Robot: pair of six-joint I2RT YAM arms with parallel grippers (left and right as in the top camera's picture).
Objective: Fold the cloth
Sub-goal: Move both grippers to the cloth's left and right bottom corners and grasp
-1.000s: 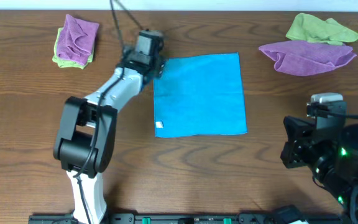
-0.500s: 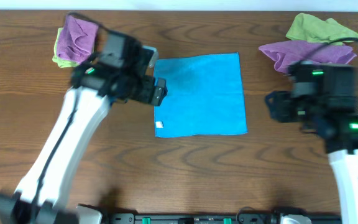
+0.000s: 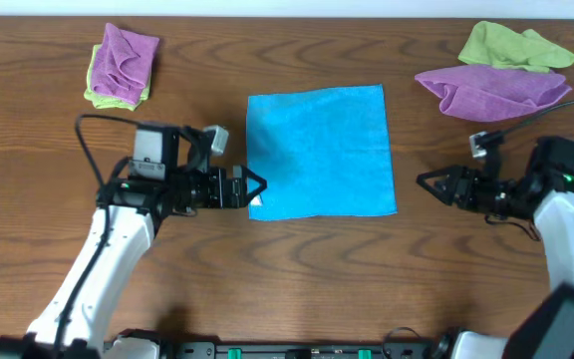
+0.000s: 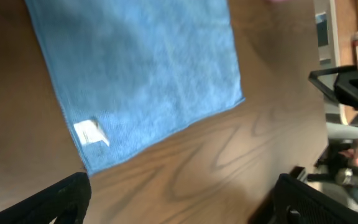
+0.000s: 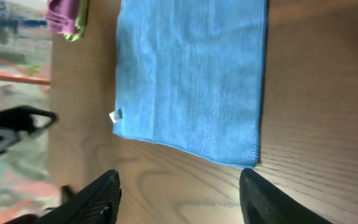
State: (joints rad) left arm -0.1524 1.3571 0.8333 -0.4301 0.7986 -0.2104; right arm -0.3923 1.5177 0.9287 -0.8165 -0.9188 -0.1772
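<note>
The cloth (image 3: 319, 152) is a sky-blue square lying flat in the middle of the table, with its white tag (image 3: 256, 200) at the near-left corner. My left gripper (image 3: 259, 187) is open at that corner, its tips at the cloth's left edge. In the left wrist view the cloth (image 4: 142, 68) and tag (image 4: 91, 132) lie just ahead of the left gripper (image 4: 182, 205), with bare wood between its fingers. My right gripper (image 3: 425, 182) is open and points at the cloth's right edge, a short gap away. In the right wrist view the cloth (image 5: 191, 74) lies ahead of the right gripper (image 5: 182, 202), which holds nothing.
A purple cloth on a lime-green one (image 3: 123, 65) sits at the far left. At the far right are a crumpled purple cloth (image 3: 493, 90) and a lime-green cloth (image 3: 514, 45). Bare wood surrounds the blue cloth.
The left arm swung from the cloth's far-left corner to its near-left corner. The right arm moved in beside the cloth's right edge and its gripper opened.
</note>
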